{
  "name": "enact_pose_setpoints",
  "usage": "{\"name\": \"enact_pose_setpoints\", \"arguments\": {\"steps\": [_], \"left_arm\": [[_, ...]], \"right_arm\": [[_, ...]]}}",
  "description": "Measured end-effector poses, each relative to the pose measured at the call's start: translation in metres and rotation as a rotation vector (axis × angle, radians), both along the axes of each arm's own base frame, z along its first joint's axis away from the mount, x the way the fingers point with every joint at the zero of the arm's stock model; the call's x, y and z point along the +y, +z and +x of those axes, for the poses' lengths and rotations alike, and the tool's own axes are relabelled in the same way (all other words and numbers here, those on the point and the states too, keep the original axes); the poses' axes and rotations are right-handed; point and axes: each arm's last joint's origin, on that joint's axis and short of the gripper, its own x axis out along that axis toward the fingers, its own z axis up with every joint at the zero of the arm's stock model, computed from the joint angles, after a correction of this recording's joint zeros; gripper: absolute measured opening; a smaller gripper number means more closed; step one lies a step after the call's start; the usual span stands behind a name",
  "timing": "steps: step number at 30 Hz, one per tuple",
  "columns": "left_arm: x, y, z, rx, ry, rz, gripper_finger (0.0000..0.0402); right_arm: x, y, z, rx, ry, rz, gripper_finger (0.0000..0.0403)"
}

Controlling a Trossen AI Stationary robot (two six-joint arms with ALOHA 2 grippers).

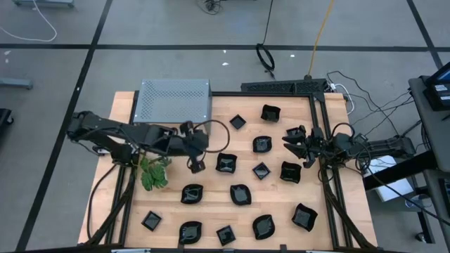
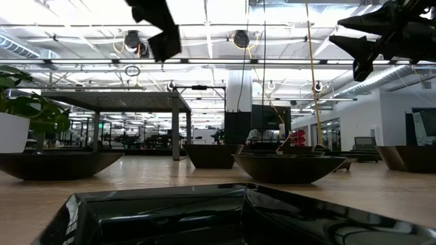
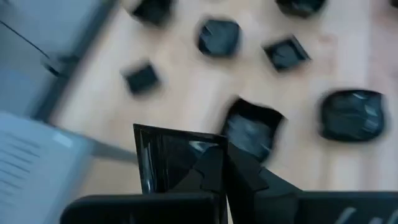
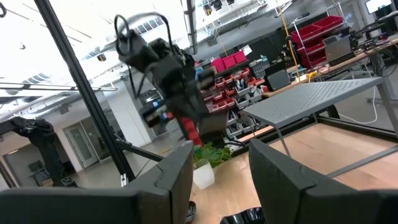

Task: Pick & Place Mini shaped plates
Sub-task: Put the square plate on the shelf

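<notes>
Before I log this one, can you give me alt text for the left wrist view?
The left claw is shut on the edge of a square black plate, lifted over a wooden table scattered with more small black dishes. A grey shelf sits off to one side.

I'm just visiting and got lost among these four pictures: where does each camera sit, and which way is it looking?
High view: above, looking straight down on the table and both arms.
Low view: at tabletop height, looking level into the room; grippers hang overhead.
Left wrist view: on the left arm, looking down past the left gripper, shut on a square plate.
Right wrist view: on the right arm, over its open right gripper.
Shared: right wrist and high views both show the perforated shelf.
</notes>
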Motion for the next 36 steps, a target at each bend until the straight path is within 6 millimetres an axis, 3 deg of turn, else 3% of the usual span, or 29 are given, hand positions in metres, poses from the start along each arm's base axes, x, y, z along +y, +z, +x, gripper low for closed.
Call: {"name": "enact_pose_setpoints", "arguments": {"steps": [4, 10, 22, 29, 36], "left_arm": [[0.019, 0.010, -0.001, 0.021, 0.067, 0.103, 0.0017], [0.070, 0.006, -0.015, 0.163, 0.286, 0.081, 0.0005], [0.163, -0.004, -0.074, 0.487, 0.662, -0.008, 0.0005], [0.195, -0.018, -0.104, 0.592, 0.787, -0.096, 0.0018], [0.212, -0.027, -0.121, 0.618, 0.857, -0.128, 0.0005]], "right_arm": [[0.000, 0.000, 0.000, 0.000, 0.000, 0.000, 0.0144], [0.000, 0.000, 0.000, 0.001, 0.000, 0.000, 0.0144], [0.000, 0.000, 0.000, 0.001, 0.000, 0.000, 0.0144], [0.000, 0.000, 0.000, 0.001, 0.000, 0.000, 0.0144], [0.000, 0.000, 0.000, 0.000, 0.000, 0.000, 0.0144]]}}
